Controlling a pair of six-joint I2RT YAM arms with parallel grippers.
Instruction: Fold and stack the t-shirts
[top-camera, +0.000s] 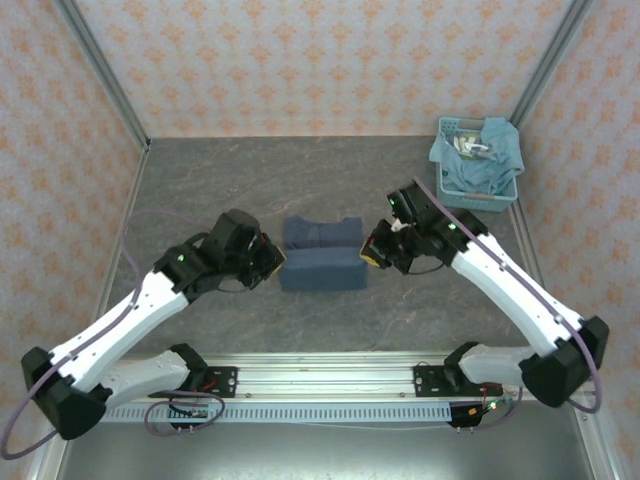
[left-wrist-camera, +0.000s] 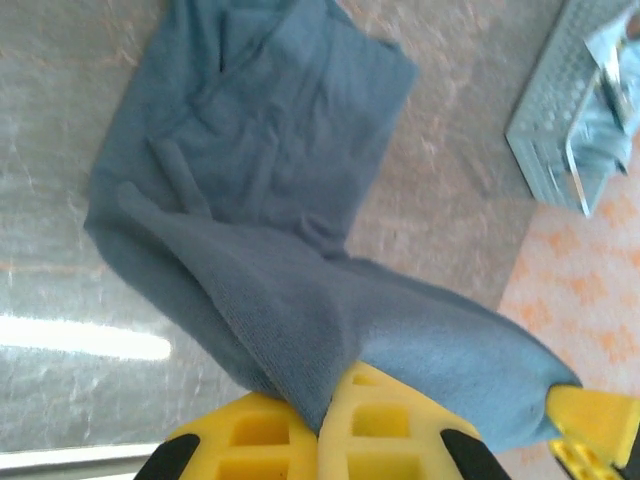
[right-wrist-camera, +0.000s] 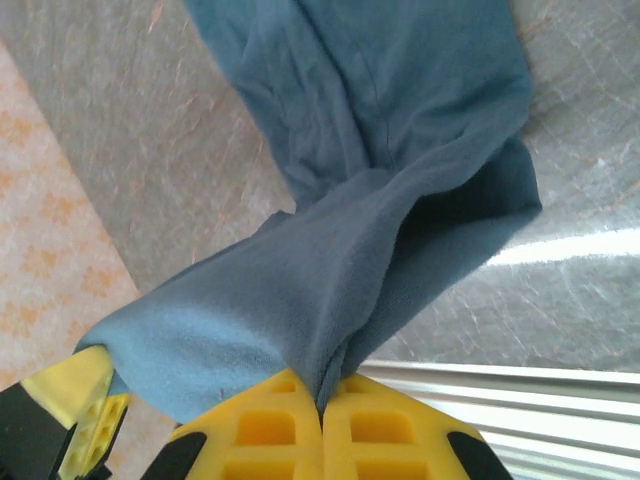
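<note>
A dark slate-blue t-shirt (top-camera: 322, 254) lies partly folded at the middle of the table, its near edge lifted. My left gripper (top-camera: 272, 258) is shut on its left near corner; in the left wrist view the cloth (left-wrist-camera: 300, 300) runs from between the yellow fingers (left-wrist-camera: 390, 430) out over the table. My right gripper (top-camera: 375, 250) is shut on the right near corner, and in the right wrist view the fabric (right-wrist-camera: 340, 270) is pinched between the yellow pads (right-wrist-camera: 270, 430). A lighter teal-blue t-shirt (top-camera: 487, 160) hangs crumpled over a basket at the back right.
The light-blue lattice basket (top-camera: 478, 196) stands at the back right corner, also seen as a grey-blue lattice (left-wrist-camera: 560, 110) in the left wrist view. Patterned walls enclose the grey table (top-camera: 220, 190) on three sides. A metal rail (top-camera: 320, 380) runs along the near edge.
</note>
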